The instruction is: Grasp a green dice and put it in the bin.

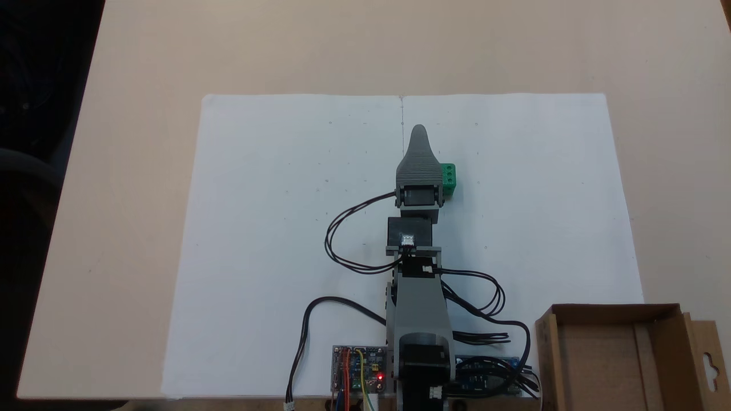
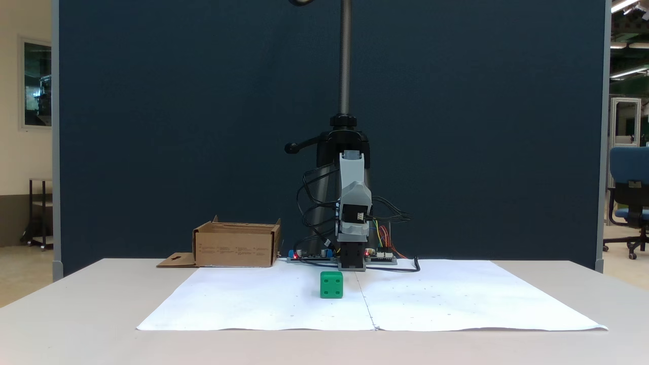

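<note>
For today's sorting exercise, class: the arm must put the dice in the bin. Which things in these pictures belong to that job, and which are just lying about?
Part of the job:
- small bright green plastic dice
- shallow brown cardboard bin
- grey plastic gripper

Just lying about:
- white paper sheets
- circuit boards with red lights
- black cables
- blue office chair

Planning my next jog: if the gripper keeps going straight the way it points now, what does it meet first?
Probably only the white paper. The gripper points away from the base, and the green dice sits beside it, off that line; height is unclear.
</note>
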{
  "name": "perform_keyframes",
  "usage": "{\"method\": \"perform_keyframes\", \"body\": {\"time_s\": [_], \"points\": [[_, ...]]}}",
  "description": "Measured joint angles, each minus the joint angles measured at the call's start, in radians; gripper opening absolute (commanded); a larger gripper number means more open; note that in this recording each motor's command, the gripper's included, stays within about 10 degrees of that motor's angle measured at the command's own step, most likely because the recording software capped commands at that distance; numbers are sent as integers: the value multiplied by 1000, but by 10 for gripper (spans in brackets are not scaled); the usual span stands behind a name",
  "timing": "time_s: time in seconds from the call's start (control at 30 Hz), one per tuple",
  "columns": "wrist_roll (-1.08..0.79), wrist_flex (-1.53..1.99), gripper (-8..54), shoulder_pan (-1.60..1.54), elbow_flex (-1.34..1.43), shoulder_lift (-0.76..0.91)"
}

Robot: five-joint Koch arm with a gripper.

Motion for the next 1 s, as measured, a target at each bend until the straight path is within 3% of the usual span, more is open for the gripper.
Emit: {"method": "perform_keyframes", "body": {"time_s": [0.43,1.0], "points": [[0,67,390,74,-46,0],[0,1109,393,117,-515,0]]}}
